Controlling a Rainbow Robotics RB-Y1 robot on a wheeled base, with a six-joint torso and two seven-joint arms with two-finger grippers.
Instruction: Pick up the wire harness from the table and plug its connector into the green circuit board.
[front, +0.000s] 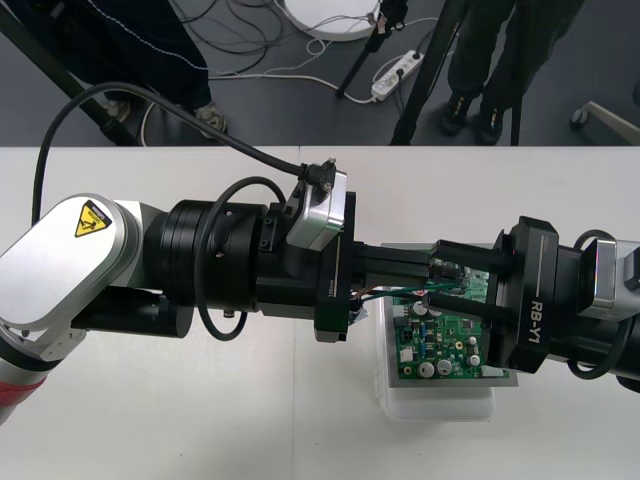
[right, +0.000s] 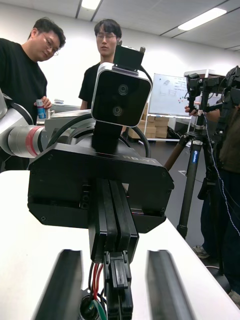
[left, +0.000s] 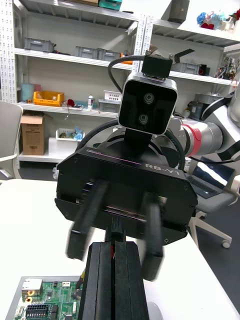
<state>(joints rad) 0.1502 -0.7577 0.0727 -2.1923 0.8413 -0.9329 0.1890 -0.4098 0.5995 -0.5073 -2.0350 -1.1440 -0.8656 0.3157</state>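
Observation:
The green circuit board (front: 450, 340) sits on its white base (front: 440, 405) at the right of the table. Both arms meet just above its far edge. My left gripper (front: 432, 264) comes in from the left and is shut on the wire harness. In the right wrist view the black plug (right: 118, 280) hangs below the left's closed fingers (right: 112, 225), with red, black and green wires (right: 95, 282) beside it. My right gripper (front: 452, 278) faces it, open; its fingers (right: 62, 285) stand on either side of the plug without touching it. The board's corner (left: 47, 300) lies under the left gripper.
The left arm's thick black wrist (front: 230, 265) and camera (front: 320, 205) hang over the middle of the table. Bare table (front: 150, 420) lies in front of and behind the arms. Dark floor with cables and a tripod (front: 400, 90) runs past the far edge.

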